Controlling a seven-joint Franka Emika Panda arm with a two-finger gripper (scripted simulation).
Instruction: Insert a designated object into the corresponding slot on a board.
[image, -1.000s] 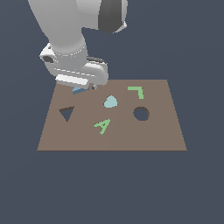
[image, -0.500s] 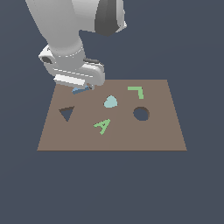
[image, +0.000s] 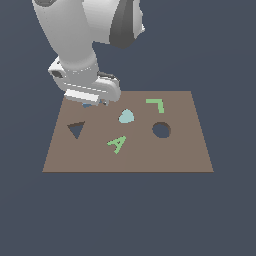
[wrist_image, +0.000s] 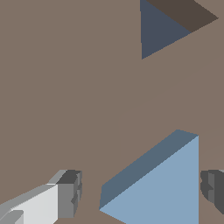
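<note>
The small blue triangular block (wrist_image: 162, 183) lies flat on the brown board (image: 175, 155), near its far edge on the exterior view's left. In the exterior view only a sliver of it (image: 87, 105) shows under the hand. My gripper (wrist_image: 140, 192) is low over the block with one finger on each side. The fingers (wrist_image: 68, 192) stand open, with a gap between this finger and the block. The dark triangular slot (image: 76, 129) is empty, a short way from the block on the board; it also shows in the wrist view (wrist_image: 168, 26).
A pale teal rounded-triangle piece (image: 126, 117) sits mid-board. A dark round hole (image: 161, 130) lies toward the exterior view's right. A green A mark (image: 117, 144) and a green L mark (image: 156, 105) are flat on the board.
The hand has shifted slightly toward the exterior view's left and a little lower over the blue block. Nothing on the board has moved.
</note>
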